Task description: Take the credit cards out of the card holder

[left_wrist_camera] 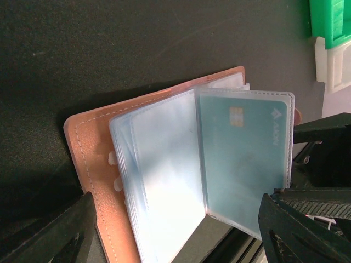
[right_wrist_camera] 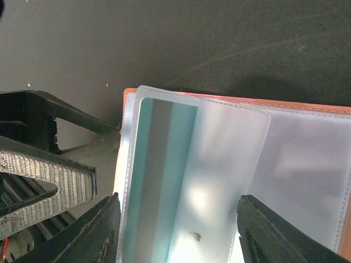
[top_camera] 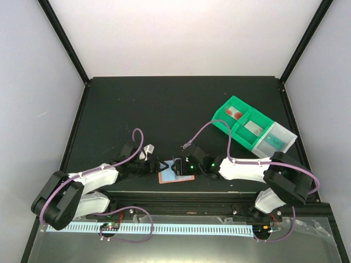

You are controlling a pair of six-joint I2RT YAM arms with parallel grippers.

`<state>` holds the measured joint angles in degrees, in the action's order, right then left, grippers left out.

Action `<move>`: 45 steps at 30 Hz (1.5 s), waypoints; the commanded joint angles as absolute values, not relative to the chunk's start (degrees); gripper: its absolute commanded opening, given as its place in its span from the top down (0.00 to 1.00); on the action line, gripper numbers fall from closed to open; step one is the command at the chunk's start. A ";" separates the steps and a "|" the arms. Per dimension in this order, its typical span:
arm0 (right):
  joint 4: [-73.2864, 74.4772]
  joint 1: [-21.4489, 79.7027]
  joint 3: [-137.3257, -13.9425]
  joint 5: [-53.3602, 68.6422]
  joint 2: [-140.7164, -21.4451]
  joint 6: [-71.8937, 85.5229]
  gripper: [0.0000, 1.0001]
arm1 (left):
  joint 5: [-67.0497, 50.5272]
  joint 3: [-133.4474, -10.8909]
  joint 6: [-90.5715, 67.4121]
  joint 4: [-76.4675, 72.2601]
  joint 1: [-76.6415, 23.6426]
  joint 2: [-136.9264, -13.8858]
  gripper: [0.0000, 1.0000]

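The salmon-pink card holder (top_camera: 167,178) lies open near the table's front edge, between both grippers. In the left wrist view the card holder (left_wrist_camera: 90,142) shows clear sleeves fanned out, and one upright sleeve holds a teal credit card (left_wrist_camera: 244,159) with a chip. In the right wrist view the same kind of sleeve shows a teal card with a grey stripe (right_wrist_camera: 159,175) above the holder's cover (right_wrist_camera: 307,107). My left gripper (left_wrist_camera: 178,219) is open, its jaws wide either side of the sleeves. My right gripper (right_wrist_camera: 178,219) is open too, straddling a sleeve. Neither grips anything.
A green compartment bin (top_camera: 241,118) with a clear end section stands at the back right, with flat items in its compartments. The table's front rail (top_camera: 181,205) runs just in front of the holder. The two grippers face each other, very close together.
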<state>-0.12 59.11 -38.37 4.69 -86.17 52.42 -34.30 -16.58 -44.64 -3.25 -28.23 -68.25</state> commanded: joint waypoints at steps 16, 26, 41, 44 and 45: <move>3.65 59.19 -42.92 0.29 -87.72 47.36 0.43 | -29.77 -22.18 -43.08 7.18 -28.53 -64.79 0.17; 11.00 59.30 -43.94 -6.32 -87.95 45.32 0.44 | -30.63 -21.94 -44.21 7.60 -28.55 -60.88 0.25; 11.88 58.92 -43.31 -3.69 -78.50 42.76 0.61 | -35.55 -21.70 -43.00 0.63 -28.32 -66.99 0.77; 5.56 58.97 -43.04 1.09 -79.70 43.52 0.72 | -35.74 -21.77 -42.81 -0.70 -28.38 -69.44 0.93; 3.74 58.99 -42.99 2.78 -80.46 43.73 0.74 | -36.03 -21.79 -42.82 -1.13 -28.35 -70.23 0.97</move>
